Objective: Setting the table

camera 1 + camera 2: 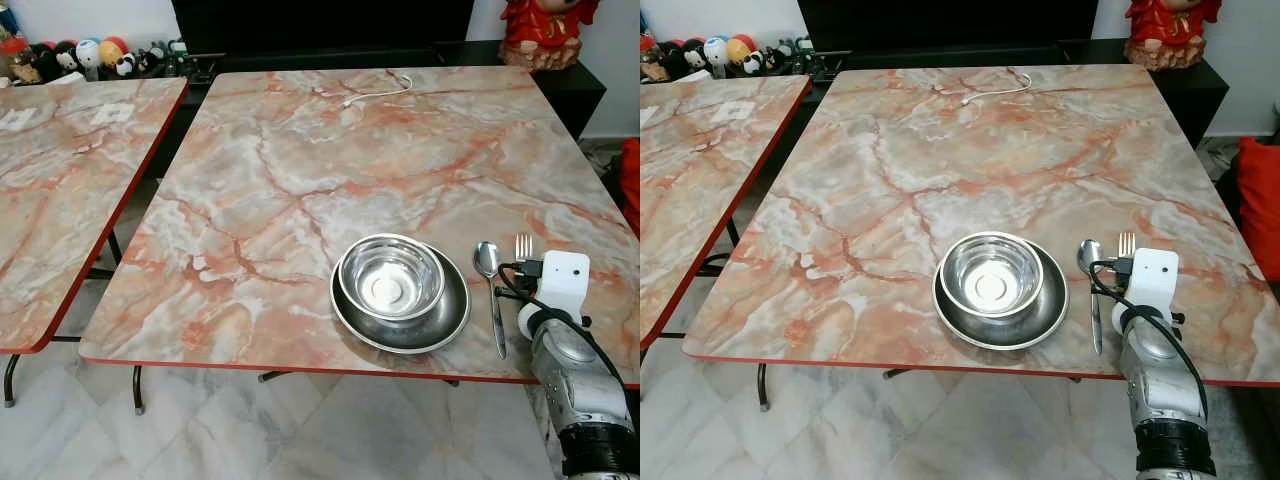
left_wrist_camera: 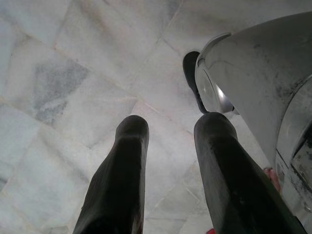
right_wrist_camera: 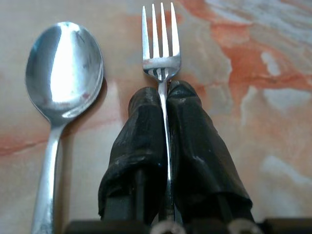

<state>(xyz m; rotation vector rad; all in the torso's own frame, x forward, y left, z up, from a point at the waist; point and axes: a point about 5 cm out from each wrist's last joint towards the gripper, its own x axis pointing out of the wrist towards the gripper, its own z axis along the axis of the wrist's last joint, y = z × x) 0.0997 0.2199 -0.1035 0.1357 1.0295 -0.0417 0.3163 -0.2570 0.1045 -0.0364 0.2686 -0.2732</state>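
Your right claw (image 3: pixel 165 105) is clenched on the fork (image 3: pixel 162 48), tines poking out ahead of its fingertips, low over the table (image 1: pixel 300 180). The spoon (image 3: pixel 61 73) lies just beside the claw. Release unevenly and the fork may twist or knock it. Your left claw (image 2: pixel 168 136) hangs released.
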